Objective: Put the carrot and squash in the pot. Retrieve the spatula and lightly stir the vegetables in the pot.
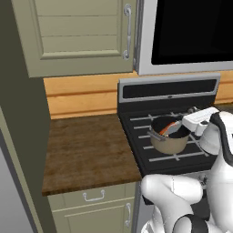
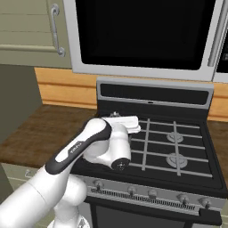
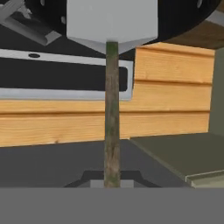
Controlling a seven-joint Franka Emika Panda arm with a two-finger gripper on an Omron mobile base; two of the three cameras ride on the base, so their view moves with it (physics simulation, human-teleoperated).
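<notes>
The tan-bronze pot [image 1: 170,144] stands on the stove's front left burner. The orange-red carrot [image 1: 169,126] leans inside it, next to the pale grey blade of the spatula [image 1: 176,130]. My gripper [image 1: 187,124] reaches in from the right at rim height, shut on the spatula's handle. In the hand view the thin handle [image 3: 112,113] runs from between my fingertips [image 3: 112,180] to the squarish blade [image 3: 111,19], which sits against the pot's dark interior [image 3: 183,17]. The squash is hidden. In the right base view my arm covers the pot.
The black stove [image 1: 141,152] has a raised control panel [image 1: 168,88] behind the pot and a microwave [image 1: 191,32] above it. A brown wooden counter [image 1: 86,150] lies to the left under a cabinet [image 1: 77,32]. Other burners [image 2: 176,149] lie to the right.
</notes>
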